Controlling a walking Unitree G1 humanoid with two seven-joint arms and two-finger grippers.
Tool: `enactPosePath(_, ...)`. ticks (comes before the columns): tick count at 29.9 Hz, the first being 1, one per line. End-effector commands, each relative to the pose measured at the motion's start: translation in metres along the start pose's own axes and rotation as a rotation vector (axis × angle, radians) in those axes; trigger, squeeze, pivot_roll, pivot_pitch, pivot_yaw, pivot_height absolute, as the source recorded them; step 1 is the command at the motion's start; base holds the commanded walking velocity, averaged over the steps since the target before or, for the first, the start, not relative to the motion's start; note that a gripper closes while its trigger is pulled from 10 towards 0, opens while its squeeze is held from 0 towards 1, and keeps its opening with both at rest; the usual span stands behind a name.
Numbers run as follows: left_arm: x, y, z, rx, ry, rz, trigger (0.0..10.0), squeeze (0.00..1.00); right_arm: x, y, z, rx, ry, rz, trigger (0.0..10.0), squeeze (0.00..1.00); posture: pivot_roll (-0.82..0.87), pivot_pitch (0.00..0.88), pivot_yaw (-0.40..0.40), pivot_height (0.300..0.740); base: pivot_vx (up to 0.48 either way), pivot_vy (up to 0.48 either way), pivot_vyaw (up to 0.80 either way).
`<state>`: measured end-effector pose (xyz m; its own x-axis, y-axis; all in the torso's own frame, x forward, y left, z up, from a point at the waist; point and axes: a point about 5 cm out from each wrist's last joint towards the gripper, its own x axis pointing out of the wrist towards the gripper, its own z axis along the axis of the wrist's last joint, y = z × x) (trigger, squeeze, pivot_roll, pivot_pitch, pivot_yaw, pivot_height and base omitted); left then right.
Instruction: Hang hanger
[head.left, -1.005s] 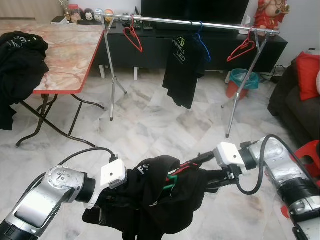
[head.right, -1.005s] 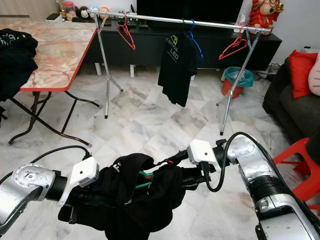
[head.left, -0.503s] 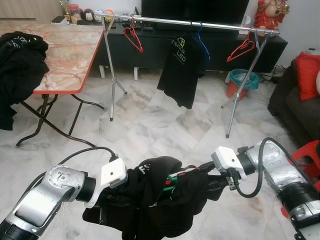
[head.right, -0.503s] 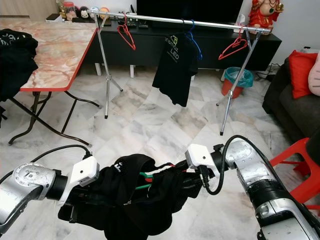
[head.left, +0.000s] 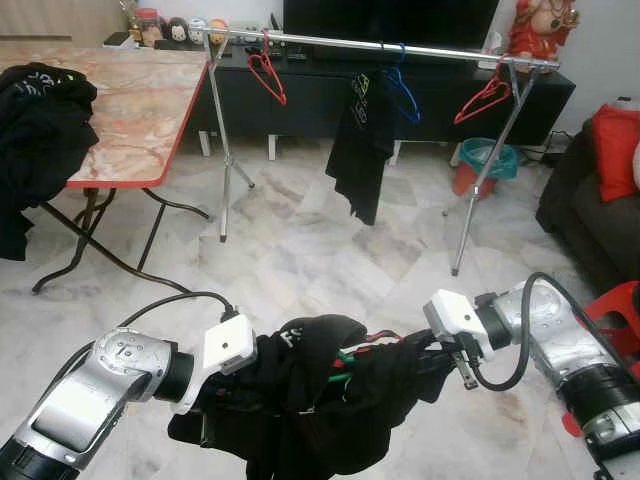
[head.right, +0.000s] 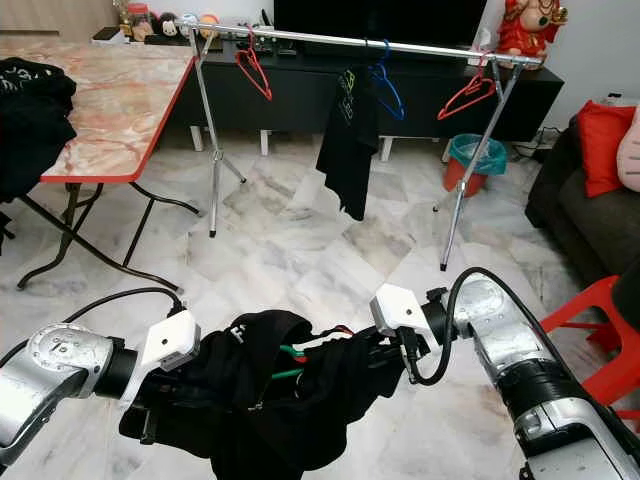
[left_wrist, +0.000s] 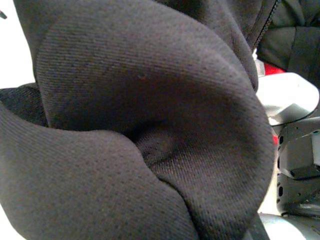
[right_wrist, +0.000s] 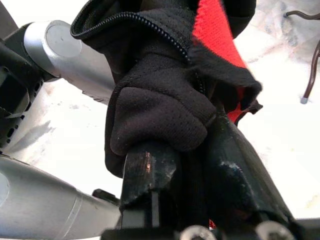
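A black garment (head.left: 300, 400) hangs bunched between my two arms, low over the marble floor. A green hanger (head.left: 341, 357) pokes out of its folds near the middle, with a red strand beside it. My left gripper (head.left: 210, 415) is buried in the garment's left side, and black fabric (left_wrist: 140, 120) covers the left wrist view. My right gripper (right_wrist: 192, 150) is shut on a fold of the garment with red trim, at the bundle's right end (head.left: 425, 355). Far ahead stands a silver clothes rack (head.left: 380, 45).
On the rack hang two red hangers (head.left: 267, 75) (head.left: 482, 98), a blue hanger (head.left: 403, 90) and a black T-shirt (head.left: 358, 140). A red-edged marble table (head.left: 120, 110) with black clothes (head.left: 35, 120) stands left. A dark sofa (head.left: 590, 210), a red stool (head.left: 615, 305) and a teal bin (head.left: 487, 160) are on the right.
The black T-shirt on the rack has swung round and now shows edge-on. My right gripper has shifted slightly left with the garment. The left arm has hardly moved.
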<state>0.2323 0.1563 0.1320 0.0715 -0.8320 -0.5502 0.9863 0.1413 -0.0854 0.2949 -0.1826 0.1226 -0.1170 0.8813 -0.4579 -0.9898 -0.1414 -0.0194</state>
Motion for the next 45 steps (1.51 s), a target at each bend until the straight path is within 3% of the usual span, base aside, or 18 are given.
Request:
enactPosePath(1, -0.002, 0.002, 0.012, 0.053, -0.040, 0.008, 0.0, 0.00, 0.003, 0.002, 0.004, -0.022, -0.005, 0.033, 0.0, 0.00, 0.07, 0.000, -0.074, 0.740, 0.000, 0.000, 0.00)
enactPosePath(6, -0.002, 0.003, 0.012, 0.066, -0.034, 0.024, 0.3, 0.00, 0.004, 0.002, 0.005, -0.021, -0.011, 0.034, 0.0, 0.00, 0.08, 0.000, -0.074, 0.740, 0.000, 0.000, 0.00)
enactPosePath(7, -0.003, 0.004, 0.011, 0.071, -0.030, 0.032, 4.0, 0.00, 0.005, 0.001, 0.005, -0.020, -0.011, 0.034, 0.0, 0.00, 0.08, 0.000, -0.073, 0.740, 0.000, 0.000, 0.00)
enactPosePath(8, -0.003, 0.005, 0.010, 0.071, -0.027, 0.035, 9.1, 0.00, 0.005, 0.001, 0.005, -0.021, -0.013, 0.034, 0.0, 0.00, 0.08, 0.000, -0.072, 0.740, 0.000, 0.000, 0.00)
enactPosePath(9, -0.003, 0.005, 0.009, 0.068, -0.023, 0.037, 10.0, 0.00, 0.005, 0.001, 0.005, -0.021, -0.014, 0.034, 0.0, 0.00, 0.08, 0.000, -0.072, 0.740, 0.000, 0.000, 0.00)
enactPosePath(10, -0.004, 0.007, 0.009, 0.058, -0.026, 0.039, 10.0, 1.00, 0.006, 0.001, 0.005, -0.021, -0.016, 0.034, 0.0, 0.00, 0.08, 0.000, -0.072, 0.740, 0.000, 0.000, 0.00)
enactPosePath(17, -0.007, 0.007, 0.009, 0.054, -0.028, 0.043, 10.0, 1.00, 0.006, 0.000, 0.005, -0.020, -0.017, 0.032, 0.0, 0.00, 0.09, 0.000, -0.079, 0.740, 0.000, 0.000, 0.00)
enactPosePath(27, -0.025, 0.001, 0.003, 0.047, 0.022, 0.044, 10.0, 1.00, 0.006, -0.006, 0.003, -0.034, 0.002, -0.015, 0.0, 0.00, 0.09, 0.000, -0.083, 0.740, 0.000, 0.000, 0.00)
enactPosePath(32, -0.037, -0.007, -0.017, -0.009, 0.105, 0.051, 10.0, 1.00, 0.004, -0.009, 0.002, -0.046, 0.019, -0.053, 0.0, 0.00, 0.10, 0.000, -0.086, 0.740, 0.000, 0.000, 0.00)
enactPosePath(37, -0.039, -0.011, -0.034, -0.030, 0.198, 0.066, 10.0, 1.00, 0.005, -0.019, 0.008, -0.080, -0.005, -0.139, 0.0, 0.00, 0.10, 0.000, -0.085, 0.740, 0.000, 0.000, 0.00)
enactPosePath(45, -0.039, -0.011, -0.056, -0.018, 0.335, 0.111, 10.0, 1.00, 0.004, -0.018, 0.012, -0.092, -0.025, -0.098, 0.0, 0.00, 0.10, 0.000, -0.087, 0.740, 0.000, 0.000, 0.00)
